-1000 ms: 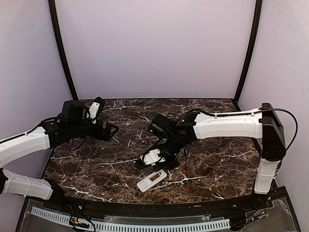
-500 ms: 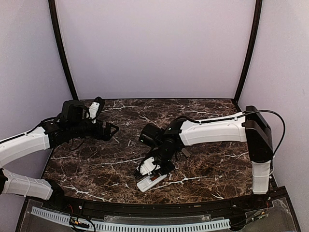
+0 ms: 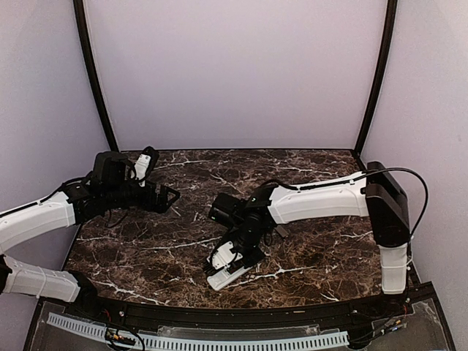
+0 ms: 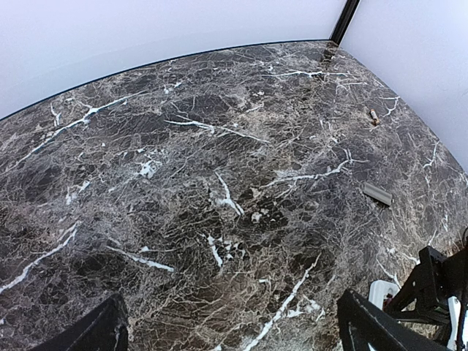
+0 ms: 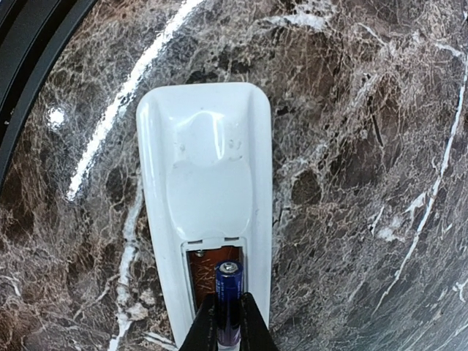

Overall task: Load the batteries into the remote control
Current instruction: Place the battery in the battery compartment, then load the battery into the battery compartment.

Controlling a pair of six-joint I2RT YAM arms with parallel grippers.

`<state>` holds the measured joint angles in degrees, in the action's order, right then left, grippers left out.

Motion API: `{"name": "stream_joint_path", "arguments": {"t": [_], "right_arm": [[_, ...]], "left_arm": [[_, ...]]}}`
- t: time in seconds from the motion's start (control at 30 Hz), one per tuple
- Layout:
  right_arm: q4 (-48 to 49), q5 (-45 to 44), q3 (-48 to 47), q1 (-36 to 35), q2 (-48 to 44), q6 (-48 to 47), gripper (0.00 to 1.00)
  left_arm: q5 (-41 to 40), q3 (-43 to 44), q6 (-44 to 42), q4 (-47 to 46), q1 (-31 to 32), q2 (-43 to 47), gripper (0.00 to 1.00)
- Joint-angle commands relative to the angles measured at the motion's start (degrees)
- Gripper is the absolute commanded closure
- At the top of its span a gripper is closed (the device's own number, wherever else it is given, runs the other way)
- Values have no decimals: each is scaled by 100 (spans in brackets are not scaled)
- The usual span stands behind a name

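The left pincer [image 3: 162, 196] waits wide open at the left of the bench [image 3: 329, 248]. Near the middle, the right pincer [image 5: 228, 327] has come down over the remote control [image 5: 208, 183]. It squeezes a battery [image 5: 228, 289] just above the open slot [image 5: 205, 269]. The battery looks ready to go in.

1. Counter [image 3: 146, 256]: dark brown marble pattern, white veining, curved near edge.
2. Small grey flat piece [image 4: 376, 194]: rectangular, lying flat on the counter, well apart from its edges.
3. Wall panels [image 3: 234, 73]: pale lilac, behind and at both sides.
4. Black posts [image 3: 91, 80]: two, rising from the far corners.
5. White slotted strip [image 3: 219, 341]: below the near edge.
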<state>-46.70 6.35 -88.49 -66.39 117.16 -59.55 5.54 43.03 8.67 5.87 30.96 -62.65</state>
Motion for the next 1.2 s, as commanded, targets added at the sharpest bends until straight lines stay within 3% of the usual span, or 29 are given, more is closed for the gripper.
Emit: {"name": "stream_joint_path", "arguments": {"t": [0.0, 0.27, 0.7, 1.17], "right_arm": [[23, -47, 35, -60, 105, 13, 91], [-1, -125, -5, -61, 195, 81, 83], [-78, -92, -283, -93, 152, 130, 82], [-263, -82, -391, -85, 262, 109, 73]], "left_arm": [[45, -49, 43, -8, -45, 125, 1], [69, -49, 49, -17, -46, 130, 1], [184, -49, 88, -47, -98, 129, 1], [210, -57, 88, -70, -108, 177, 1]]}}
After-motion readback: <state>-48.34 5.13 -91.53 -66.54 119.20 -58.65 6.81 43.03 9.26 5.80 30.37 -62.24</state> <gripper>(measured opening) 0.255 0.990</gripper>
